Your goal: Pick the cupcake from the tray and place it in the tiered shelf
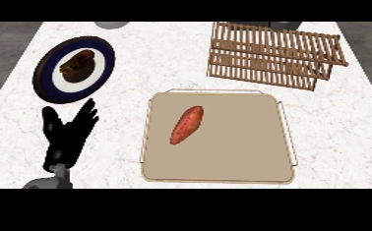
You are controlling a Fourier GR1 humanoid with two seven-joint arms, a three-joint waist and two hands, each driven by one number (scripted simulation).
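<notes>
a grey round object [111,24] and a dark object [285,25] behind the shelf [272,55] are cut off at the top.

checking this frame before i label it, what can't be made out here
- Right hand: not in the head view at all.
- Cupcake: none recognisable; the beige tray holds only a reddish elongated item.
- Dark brown lump on the dark-rimmed round plate: too indistinct to identify.
- Grey rounded thing: cut off by the top edge.
- Dark object behind the wooden slatted tiered shelf: mostly hidden by the shelf.
- Black left hand: open, forearm cut off at the lower edge.
</notes>
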